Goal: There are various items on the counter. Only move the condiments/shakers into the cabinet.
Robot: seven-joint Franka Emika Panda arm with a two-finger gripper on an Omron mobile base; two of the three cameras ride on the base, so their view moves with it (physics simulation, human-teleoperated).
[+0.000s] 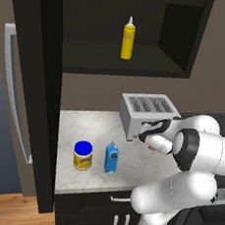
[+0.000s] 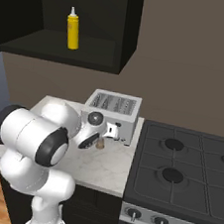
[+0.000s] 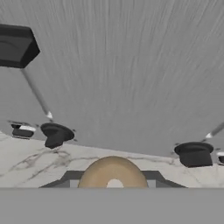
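The gripper (image 3: 113, 186) is low on the counter (image 1: 95, 127) just in front of the silver toaster (image 1: 146, 113), its jaws closed around the small tan shaker (image 3: 113, 173), whose rounded top shows between the dark fingertips (image 3: 70, 177) with the toaster's brushed side and black knobs close behind it. To the left of the toaster, near the counter's front edge, the blue-lidded jar (image 1: 83, 155) and the small blue carton (image 1: 111, 158) stand side by side, apart from each other. Above the toaster, the yellow squeeze bottle (image 1: 128, 38) stands upright on the dark shelf inside the cabinet (image 1: 180, 38).
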